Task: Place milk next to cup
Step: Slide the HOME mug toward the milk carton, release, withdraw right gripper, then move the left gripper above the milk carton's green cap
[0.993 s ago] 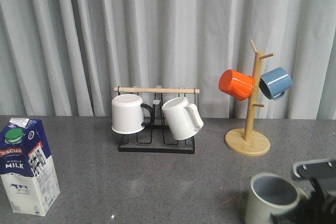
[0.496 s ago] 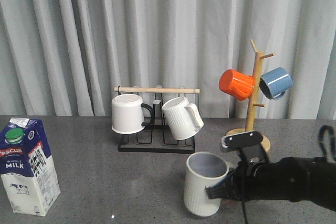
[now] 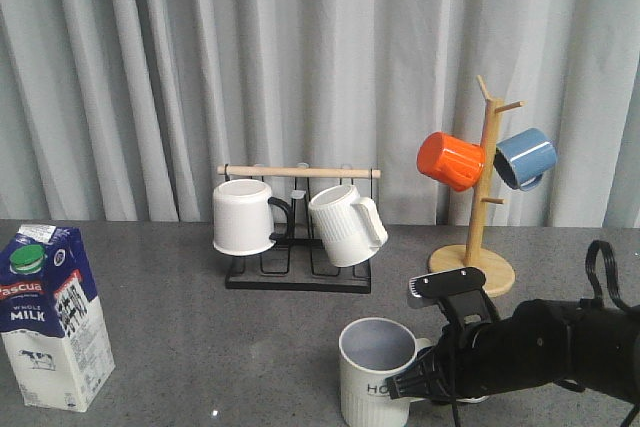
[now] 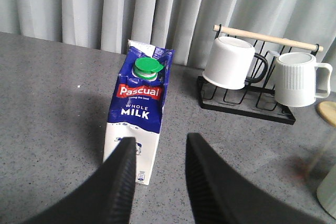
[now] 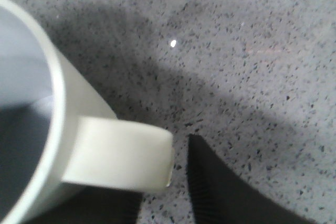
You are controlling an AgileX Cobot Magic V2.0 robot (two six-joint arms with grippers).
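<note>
Grey worktop (image 3: 200, 347); right gripper (image 3: 425, 382) is letting go of the cup (image 3: 375, 372) handle at 5 o'clock, having parked it; left gripper (image 4: 157, 182) is gaping empty toward the milk (image 3: 52, 315).

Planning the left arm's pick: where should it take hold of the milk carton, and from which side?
Grip the milk across its flat white lower body, below the gable top and green cap. It stands upright ahead of the open left end effector, so a level approach straight forward from the robot's side looks best.

Dark blue and white milk (image 3: 52, 329) with green cap; cream ribbed cup (image 3: 374, 379), grey-blue inside; grey speckled desk (image 3: 200, 347).
</note>
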